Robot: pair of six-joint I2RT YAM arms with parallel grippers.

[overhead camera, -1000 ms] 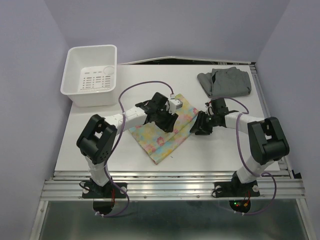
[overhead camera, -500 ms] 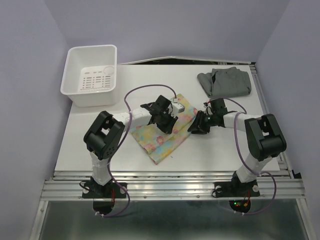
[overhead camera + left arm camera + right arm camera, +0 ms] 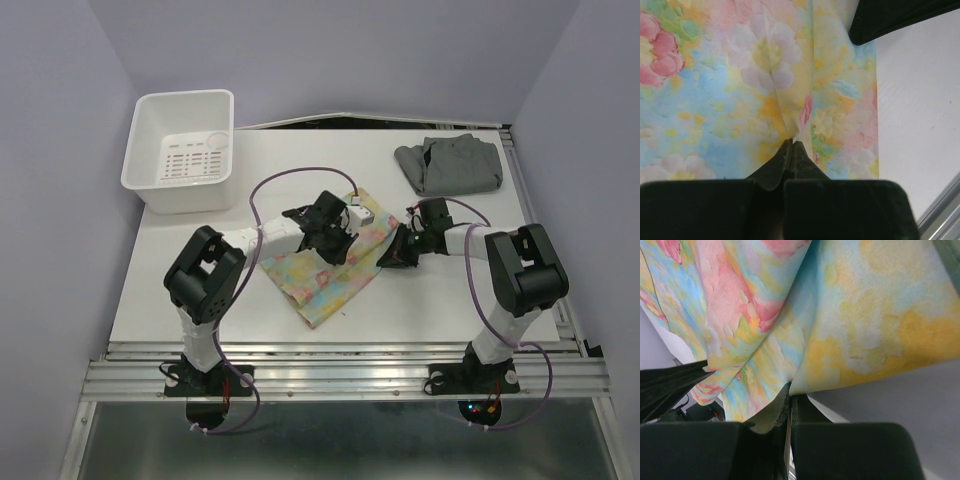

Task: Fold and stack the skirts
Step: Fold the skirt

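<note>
The flowered skirt (image 3: 325, 275), pastel yellow, blue and green with pink blooms, lies folded in the middle of the table. My left gripper (image 3: 335, 243) sits on its upper part, shut on a pinched ridge of the flowered skirt (image 3: 765, 65). At the cloth's right edge my right gripper (image 3: 392, 255) is shut on the flowered skirt (image 3: 865, 330), whose hem is lifted off the table. The grey skirt (image 3: 450, 165) lies folded at the back right, apart from both grippers.
A white plastic bin (image 3: 182, 150) stands at the back left corner. The table's metal rail (image 3: 340, 365) runs along the near edge, with both arm bases beyond it. The right arm's black fingers (image 3: 900, 17) show at the top right of the left wrist view.
Both grippers have closed on the flowered skirt, the left on its upper part, the right on its right edge. The right gripper has slid slightly left and the edge is lifted.
</note>
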